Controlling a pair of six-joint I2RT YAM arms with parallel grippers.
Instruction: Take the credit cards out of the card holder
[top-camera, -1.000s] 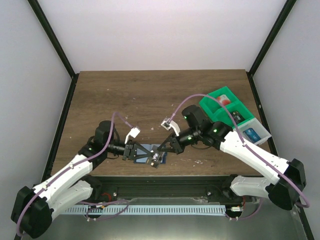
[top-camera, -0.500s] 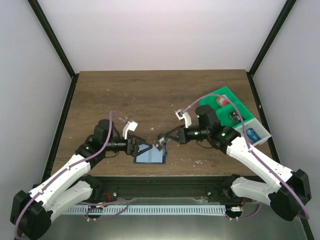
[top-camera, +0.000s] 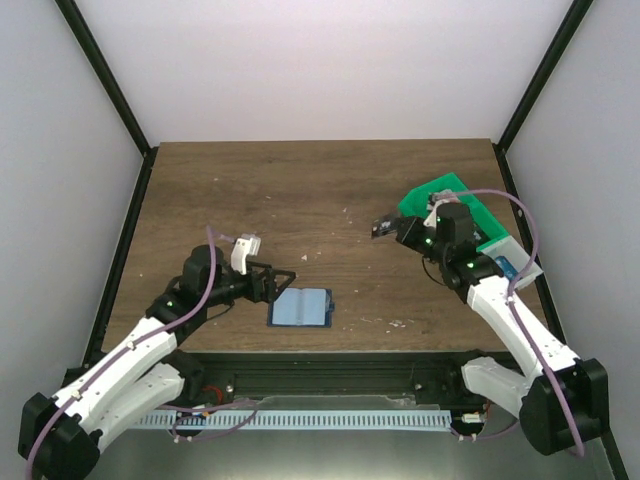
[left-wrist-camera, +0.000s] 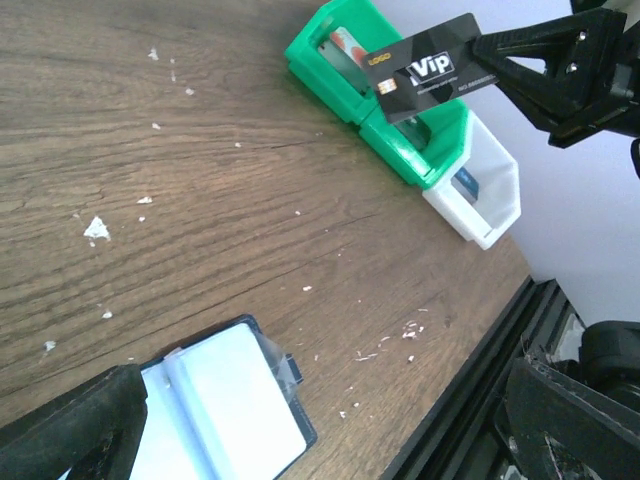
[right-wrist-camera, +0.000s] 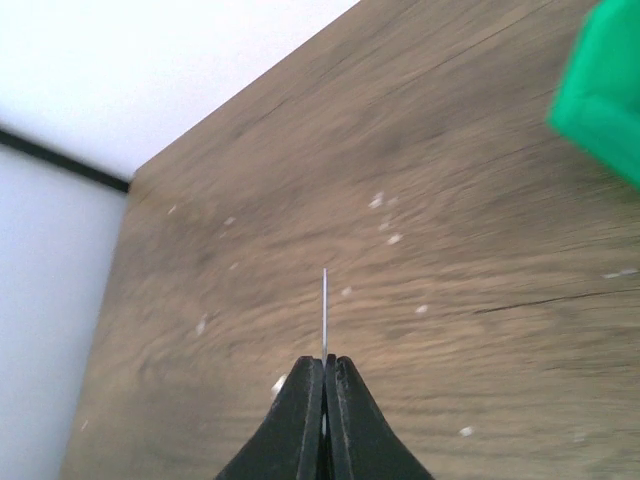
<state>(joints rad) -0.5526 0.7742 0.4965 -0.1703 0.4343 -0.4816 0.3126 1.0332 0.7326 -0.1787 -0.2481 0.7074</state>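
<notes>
Now, right tool pinching black card, left tool open, red-pink card in green bin, blue card in white bin.

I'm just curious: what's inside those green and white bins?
A red-pink card sits in the green bin, a blue card in the white bin. The right gripper's dark card hides part of the green one.

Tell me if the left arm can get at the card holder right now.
Probably yes. The left gripper hangs open right beside the card holder, which lies open with nothing between them; the right gripper is away, holding a dark card.
</notes>
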